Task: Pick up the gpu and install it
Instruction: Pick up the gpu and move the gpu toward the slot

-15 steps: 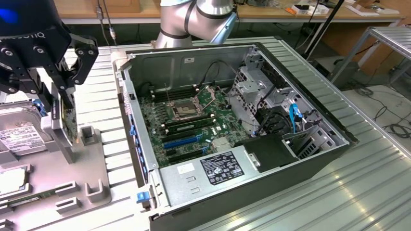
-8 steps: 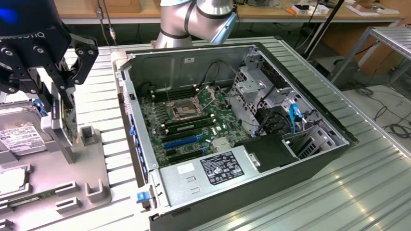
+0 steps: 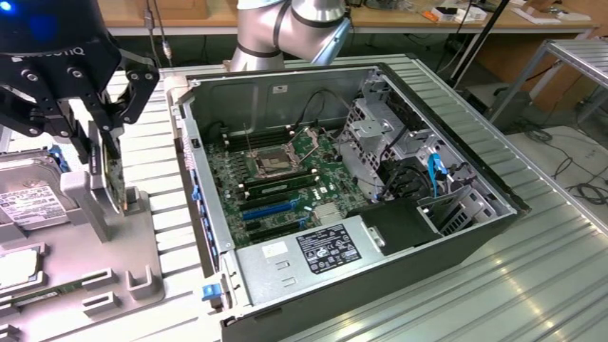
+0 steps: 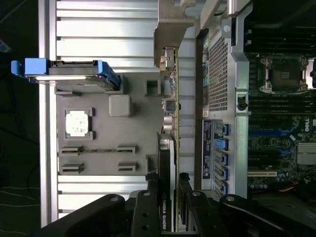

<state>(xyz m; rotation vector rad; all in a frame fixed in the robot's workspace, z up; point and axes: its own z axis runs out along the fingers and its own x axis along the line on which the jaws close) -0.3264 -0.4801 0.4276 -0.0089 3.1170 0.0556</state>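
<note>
The gpu (image 3: 114, 182) is a thin dark card standing on edge at a slot of the grey parts fixture (image 3: 67, 278), on the exterior view's left. My gripper (image 3: 102, 153) comes down over its upper edge, one black finger on each side. In the wrist view the gpu (image 4: 170, 123) is seen edge-on, its silvery bracket (image 4: 168, 34) at the far end. The gripper (image 4: 168, 200) is shut on the labelled near end. I cannot tell whether the card has lifted from the slot. The open computer case (image 3: 380, 214) lies beside the fixture, its motherboard (image 3: 285, 178) with blue expansion slots (image 3: 270, 209) exposed.
A silver hard drive (image 3: 28, 199) with blue rails (image 4: 69, 69) stands in the fixture near the gripper. A square processor chip (image 4: 78, 122) and a green memory stick (image 3: 48, 292) also rest there. The arm's silver links (image 3: 285, 28) rise behind the case. Ribbed metal table (image 3: 494, 285) surrounds everything.
</note>
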